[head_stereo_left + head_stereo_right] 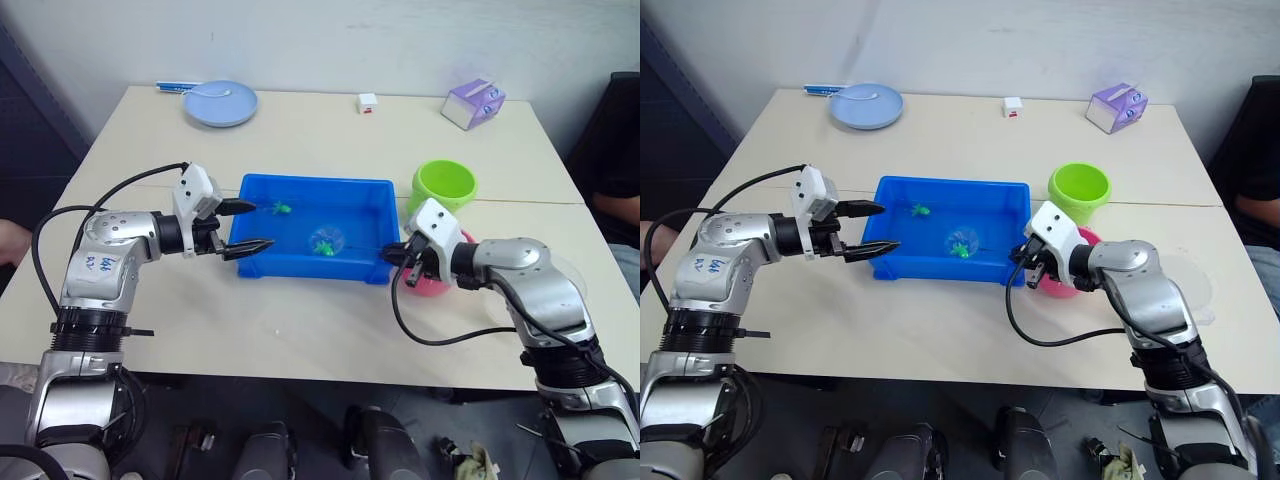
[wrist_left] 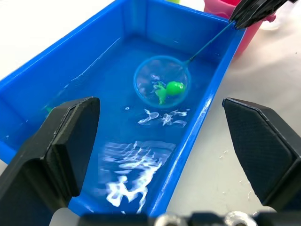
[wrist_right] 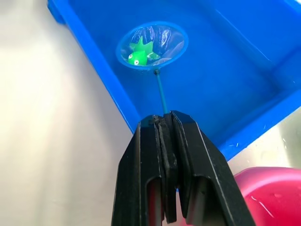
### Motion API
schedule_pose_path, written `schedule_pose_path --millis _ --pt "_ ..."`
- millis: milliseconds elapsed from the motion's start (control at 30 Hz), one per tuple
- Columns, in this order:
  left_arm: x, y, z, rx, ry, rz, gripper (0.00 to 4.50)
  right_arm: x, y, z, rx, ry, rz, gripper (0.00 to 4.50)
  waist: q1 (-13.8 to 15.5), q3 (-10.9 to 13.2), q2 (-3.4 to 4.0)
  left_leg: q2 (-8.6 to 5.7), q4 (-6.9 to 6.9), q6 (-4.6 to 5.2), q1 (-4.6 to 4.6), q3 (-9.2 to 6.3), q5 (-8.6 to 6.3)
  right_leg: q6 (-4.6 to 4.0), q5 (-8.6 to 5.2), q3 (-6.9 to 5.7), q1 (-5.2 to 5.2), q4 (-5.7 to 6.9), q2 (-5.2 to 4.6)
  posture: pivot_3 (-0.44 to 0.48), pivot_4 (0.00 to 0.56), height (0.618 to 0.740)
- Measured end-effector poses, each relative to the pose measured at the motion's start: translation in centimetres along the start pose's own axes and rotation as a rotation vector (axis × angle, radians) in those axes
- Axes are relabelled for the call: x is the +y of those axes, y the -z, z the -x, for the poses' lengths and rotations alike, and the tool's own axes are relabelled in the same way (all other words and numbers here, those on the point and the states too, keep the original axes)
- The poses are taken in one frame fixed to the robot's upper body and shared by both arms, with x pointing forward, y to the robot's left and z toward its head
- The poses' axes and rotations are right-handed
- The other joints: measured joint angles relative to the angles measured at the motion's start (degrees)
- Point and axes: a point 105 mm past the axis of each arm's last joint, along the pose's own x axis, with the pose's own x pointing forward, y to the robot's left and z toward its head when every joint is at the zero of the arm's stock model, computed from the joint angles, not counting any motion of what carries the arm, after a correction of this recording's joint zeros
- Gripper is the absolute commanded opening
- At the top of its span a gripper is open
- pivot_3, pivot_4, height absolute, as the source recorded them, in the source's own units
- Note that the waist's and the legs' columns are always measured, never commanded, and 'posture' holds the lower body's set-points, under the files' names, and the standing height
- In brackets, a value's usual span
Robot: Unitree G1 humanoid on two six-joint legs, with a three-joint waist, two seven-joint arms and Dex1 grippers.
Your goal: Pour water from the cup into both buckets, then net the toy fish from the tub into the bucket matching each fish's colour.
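Water fills the shallow rectangular bright blue plastic tub (image 1: 300,190), which sits at the middle of the pale worktop (image 1: 300,320) between my two arms. My right arm is bent at the elbow and reaches in from the tub's right end, and my right end effector (image 1: 398,256) has its two black fingers pressed together on the thin handle of a small round blue net (image 3: 151,44). That handle runs over the tub's rim, and the net's hoop lies in the water near the middle of the tub with a tiny green plastic toy fish (image 3: 138,54) inside it. My left arm comes in from the left, forearm roughly level, and my left end effector (image 1: 245,226) hovers at the tub's left wall with its fingers spread wide apart, gripping nothing. A second green fish (image 1: 282,208) lies in the water toward the tub's far left part. The lime green round plastic bucket (image 1: 443,186) stands just beyond the tub's right far corner, and the pink round plastic bucket (image 3: 268,193) stands just beside my right wrist, close to the tub's right end.
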Motion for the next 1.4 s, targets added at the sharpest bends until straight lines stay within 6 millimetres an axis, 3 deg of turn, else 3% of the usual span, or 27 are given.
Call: schedule_pose_path --millis 200,433,700,800,1000,1167,1267,1400 --pt "-0.5 -1.7 -2.3 -0.075 0.077 -0.004 4.50 -0.8 -2.2 2.2 -0.051 0.073 -0.016 0.78 0.1 0.0 -0.01 -0.02 0.01 0.00 -0.01 0.00 0.00 0.00 0.00 0.00 0.00 0.00 0.06 0.000 0.150 0.739" --pt "-1.4 -3.7 -5.6 -0.184 0.183 0.024 4.50 -2.7 -3.9 6.3 -0.084 0.224 -0.009 0.78 0.2 0.0 -0.01 -0.03 0.01 0.00 -0.01 0.04 0.00 0.00 0.00 0.02 -0.01 0.01 0.25 0.000 0.150 0.739" --pt "-2.7 -5.4 -8.0 -0.271 0.258 0.028 4.50 -5.7 -3.6 10.0 -0.072 0.433 -0.004 0.78 0.1 0.0 -0.01 0.00 -0.04 0.00 0.05 0.15 0.00 0.00 0.00 0.15 -0.01 0.02 0.25 0.000 0.150 0.739" --pt "-2.9 -5.8 -8.3 -0.285 0.269 0.023 4.50 -7.4 -3.2 11.0 -0.014 0.532 0.097 0.78 0.1 0.0 -0.01 0.02 -0.08 0.00 0.09 0.22 0.00 0.00 0.00 0.19 -0.01 0.01 0.25 0.000 0.150 0.739" --pt "-2.9 -6.0 -8.3 -0.291 0.259 0.014 4.50 -11.4 -1.2 10.8 0.248 0.656 0.620 0.78 -0.1 0.0 -0.01 0.07 -0.15 0.00 0.18 0.43 0.00 0.00 0.00 0.37 -0.03 0.00 0.22 0.000 0.150 0.739" --pt "-3.2 -5.7 -8.1 -0.288 0.247 0.026 4.50 -11.7 0.2 9.3 0.465 0.502 1.227 0.78 0.0 0.0 0.00 0.13 -0.15 -0.02 0.17 0.45 0.00 0.00 0.00 0.40 -0.08 -0.03 0.15 0.000 0.150 0.739" --pt "-3.2 -5.9 -8.0 -0.292 0.240 0.018 4.50 -12.2 0.4 9.1 0.487 0.482 1.373 0.78 -0.1 0.0 0.01 0.14 -0.15 -0.03 0.17 0.48 0.00 0.00 0.00 0.43 -0.09 -0.02 0.14 0.000 0.150 0.739" --pt "-2.7 -5.8 -7.4 -0.281 0.216 0.015 4.50 -13.1 -1.1 10.1 0.484 0.506 1.477 0.78 -0.1 0.0 0.02 0.23 -0.16 -0.07 0.16 0.44 0.00 0.00 0.00 0.38 -0.07 -0.08 0.23 0.000 0.150 0.739"
